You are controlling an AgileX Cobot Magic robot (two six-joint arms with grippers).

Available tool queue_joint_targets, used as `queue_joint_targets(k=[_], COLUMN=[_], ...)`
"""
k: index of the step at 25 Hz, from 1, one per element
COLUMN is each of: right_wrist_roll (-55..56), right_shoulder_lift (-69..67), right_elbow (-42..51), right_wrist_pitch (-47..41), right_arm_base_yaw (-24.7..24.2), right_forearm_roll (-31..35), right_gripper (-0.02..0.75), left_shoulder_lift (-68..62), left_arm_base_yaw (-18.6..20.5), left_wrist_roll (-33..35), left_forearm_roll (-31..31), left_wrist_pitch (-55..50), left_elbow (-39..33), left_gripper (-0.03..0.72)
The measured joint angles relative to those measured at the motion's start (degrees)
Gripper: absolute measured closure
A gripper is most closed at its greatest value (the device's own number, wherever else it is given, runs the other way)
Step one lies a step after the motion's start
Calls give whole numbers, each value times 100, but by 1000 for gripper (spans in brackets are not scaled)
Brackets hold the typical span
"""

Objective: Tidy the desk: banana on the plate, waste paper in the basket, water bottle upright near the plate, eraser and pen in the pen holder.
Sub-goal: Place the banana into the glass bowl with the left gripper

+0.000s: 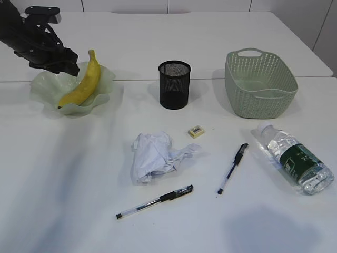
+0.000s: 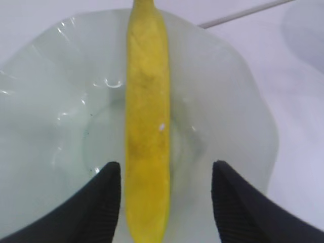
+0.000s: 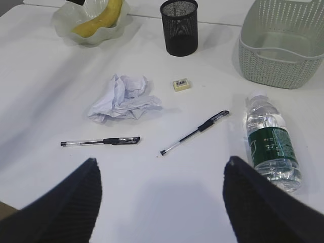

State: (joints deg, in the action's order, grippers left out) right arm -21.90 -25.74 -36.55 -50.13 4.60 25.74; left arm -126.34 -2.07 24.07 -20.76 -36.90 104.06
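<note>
Exterior camera looking down at a slant across the desk, left wrist camera hovering close above the banana (image 2: 147,126) on the plate (image 2: 45,101), right wrist camera viewing the whole desk, sharing the pen holder (image 3: 179,26) and basket (image 3: 283,55) with the exterior view.

text check | you had nothing legible | bottle (image 3: 269,146) green label: print too small to read | eraser (image 3: 181,84) sticker: barcode-like marks, unreadable
</note>
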Motion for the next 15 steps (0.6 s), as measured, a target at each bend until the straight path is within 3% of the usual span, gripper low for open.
queue_joint_targets(k=[8, 15], right_wrist_roll=[0, 0], right_shoulder_lift=[0, 0], right_elbow=[0, 0], right_wrist_pitch=[0, 0], right_arm_base_yaw=[0, 0], right_forearm_roll=[38, 96], right_gripper=[183, 183], left_shoulder_lift=[202, 454], left_arm_base_yaw=[0, 0], left_wrist_roll=[-24, -388], left_forearm_roll=[68, 823], left_wrist_pitch=[-812, -1671], left_elbow=[0, 0], left_gripper=[274, 274])
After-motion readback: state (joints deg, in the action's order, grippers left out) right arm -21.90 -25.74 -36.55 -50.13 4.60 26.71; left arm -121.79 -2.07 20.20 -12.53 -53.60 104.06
